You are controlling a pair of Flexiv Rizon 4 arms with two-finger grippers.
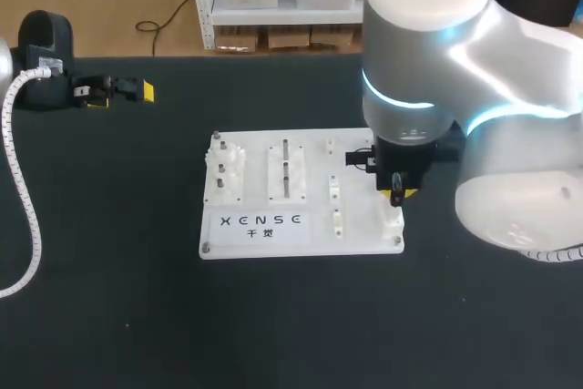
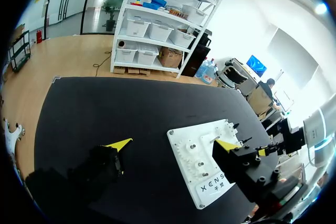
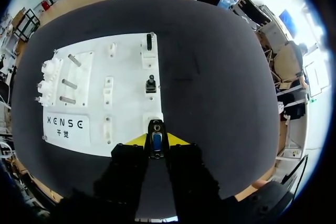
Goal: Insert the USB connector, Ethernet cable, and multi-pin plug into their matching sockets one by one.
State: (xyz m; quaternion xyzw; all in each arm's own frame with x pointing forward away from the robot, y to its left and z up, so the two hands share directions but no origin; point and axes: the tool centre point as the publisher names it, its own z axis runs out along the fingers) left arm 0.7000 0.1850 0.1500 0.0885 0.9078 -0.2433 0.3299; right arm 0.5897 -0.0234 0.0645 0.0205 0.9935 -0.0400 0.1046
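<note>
Right of centre in the head view, the right gripper [image 1: 398, 190] pinches the USB connector [image 3: 156, 137] over the lower right corner of the white board [image 1: 264, 243]. This looks like the last insertion, and it needs a square descent into the socket [image 3: 152, 123].

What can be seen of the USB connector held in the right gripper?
The USB connector is a small, narrow plug with a black, plastic-looking shell and a blue strip down its middle. The right gripper is shut on it, one yellow-tipped finger on each side, and it points straight out ahead of the fingers. Its front end is over the edge of the white board nearest the gripper. Whether it touches the board cannot be told. No cable shows.
</note>
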